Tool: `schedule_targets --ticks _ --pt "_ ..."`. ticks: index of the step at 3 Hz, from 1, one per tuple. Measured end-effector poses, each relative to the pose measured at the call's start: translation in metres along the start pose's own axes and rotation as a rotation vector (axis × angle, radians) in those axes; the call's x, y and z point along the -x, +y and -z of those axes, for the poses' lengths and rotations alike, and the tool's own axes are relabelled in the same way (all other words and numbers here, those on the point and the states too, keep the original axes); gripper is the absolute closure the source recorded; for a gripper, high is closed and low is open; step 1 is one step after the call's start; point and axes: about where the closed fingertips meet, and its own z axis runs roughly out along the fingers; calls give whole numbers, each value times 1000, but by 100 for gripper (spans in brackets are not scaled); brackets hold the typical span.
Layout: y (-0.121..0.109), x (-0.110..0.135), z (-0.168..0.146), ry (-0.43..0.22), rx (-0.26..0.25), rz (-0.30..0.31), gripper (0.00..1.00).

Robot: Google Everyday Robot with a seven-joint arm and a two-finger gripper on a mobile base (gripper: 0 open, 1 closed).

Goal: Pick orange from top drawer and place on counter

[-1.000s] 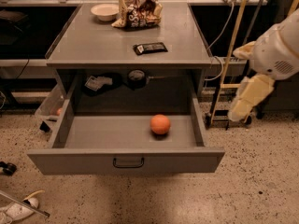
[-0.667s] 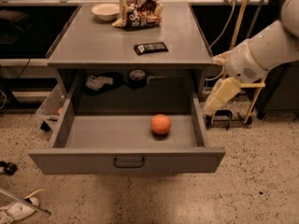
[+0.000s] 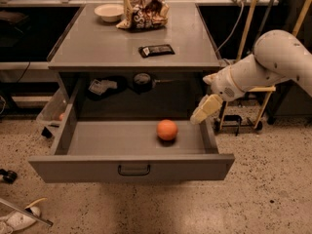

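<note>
Orange: resting inside open top drawer, right of centre.
Tool: above drawer's right wall, apart from orange; open or closed, cannot tell.

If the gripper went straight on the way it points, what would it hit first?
The gripper, over the top drawer's right edge, points down-left. Probably the drawer's right wall or floor first, just short of the orange; depth is unclear.

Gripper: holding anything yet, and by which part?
Nothing is held. The cream gripper hangs by the right wall of the grey metal top drawer, apart from the small round orange inside.
</note>
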Motion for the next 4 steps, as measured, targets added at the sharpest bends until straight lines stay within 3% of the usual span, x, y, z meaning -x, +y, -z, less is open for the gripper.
schedule_targets --ticks 1,2,3,4 --pt "0 0 0 0 0 0 0" --pt "12 1 -26 7 27 20 0" --pt "33 11 -80 54 80 69 0" --pt "42 15 -126 99 101 96 0"
